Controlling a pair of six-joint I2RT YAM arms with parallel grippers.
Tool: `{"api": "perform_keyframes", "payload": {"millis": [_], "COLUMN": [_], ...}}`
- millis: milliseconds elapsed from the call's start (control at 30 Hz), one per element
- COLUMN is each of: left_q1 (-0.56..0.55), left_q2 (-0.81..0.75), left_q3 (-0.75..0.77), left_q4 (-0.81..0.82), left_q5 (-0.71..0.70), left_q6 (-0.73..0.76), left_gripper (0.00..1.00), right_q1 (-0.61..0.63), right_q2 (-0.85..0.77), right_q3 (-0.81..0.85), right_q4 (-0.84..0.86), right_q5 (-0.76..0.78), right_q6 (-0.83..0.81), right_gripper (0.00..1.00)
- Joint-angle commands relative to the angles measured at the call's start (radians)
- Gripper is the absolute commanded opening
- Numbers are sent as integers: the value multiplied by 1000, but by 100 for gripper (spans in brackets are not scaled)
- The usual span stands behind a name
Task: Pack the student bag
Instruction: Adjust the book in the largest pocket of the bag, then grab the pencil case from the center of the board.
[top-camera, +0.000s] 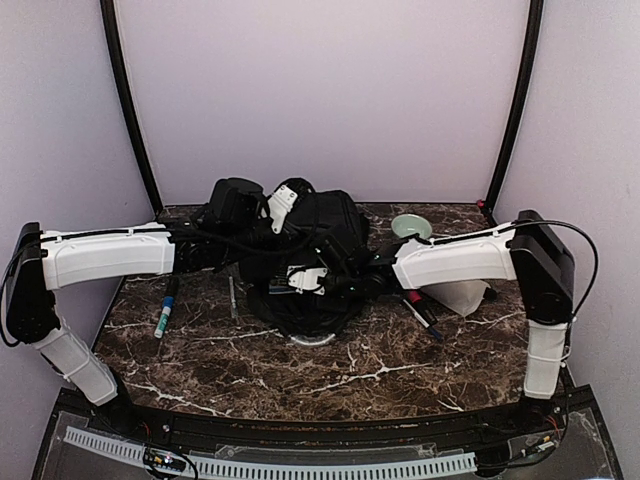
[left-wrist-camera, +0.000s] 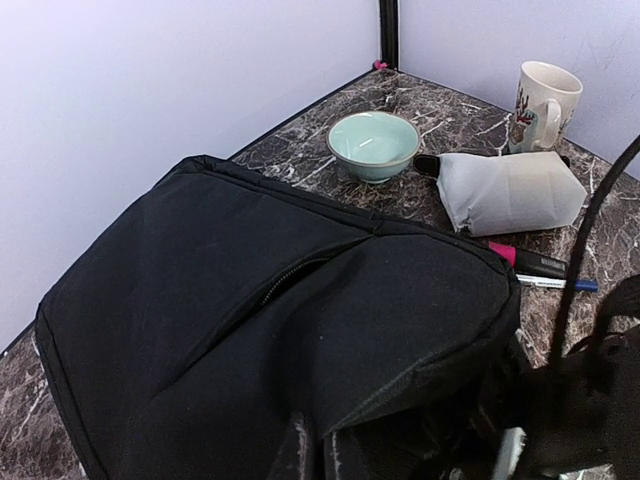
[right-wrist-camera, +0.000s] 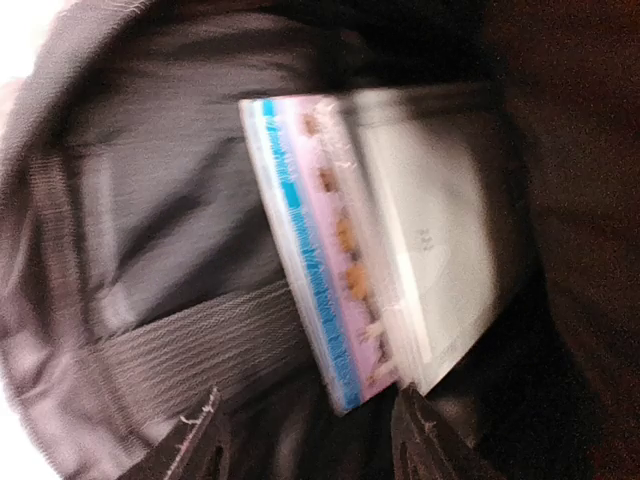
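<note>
The student bag (top-camera: 335, 225) lies flat at the back middle of the table (top-camera: 250, 365), and both arms meet it at its near side. The left gripper (left-wrist-camera: 318, 442) has its jaws together on a pinch of the bag's black fabric. I judge that this lifts the mouth so the other arm can get in. The right gripper (right-wrist-camera: 308, 405) is inside the bag, jaws apart with nothing between them. Just beyond its fingertips a pink-and-blue book (right-wrist-camera: 320, 250) and a pale book (right-wrist-camera: 440, 240) stand on edge, side by side against the lining (set down rather than held, I judge). Outside, right of the bag, sit a pale green bowl (left-wrist-camera: 373, 143), a mug (left-wrist-camera: 543, 100), a white pouch (left-wrist-camera: 510, 190) and markers (left-wrist-camera: 540, 266) — likely next to go in.
</note>
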Motion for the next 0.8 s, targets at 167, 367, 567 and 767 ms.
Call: {"api": "perform_keyframes", "payload": {"millis": [167,367,567,767], "left_q1": [-8,-8,-8,-8], "left_q2": [-49,-57,-37,-22], "left_q3": [12,6,10,17], "left_q4": [59,70,63,53], "left_q5": [-37,-82,-73,-50], "left_q6": [21,63,67,58], "left_gripper": [0,0,0,0], "right_q1": [34,-41,-242,-493], "right_q2": [-203,-445,-608,-610], "right_q3": [-78,-273,-363,-321], "right_q4": [-375,-453,-508,-532], "right_q5": [-321,-278,-300,-237], "right_q6": [48,79,124,181], "right_gripper": [52,52,51,48]}}
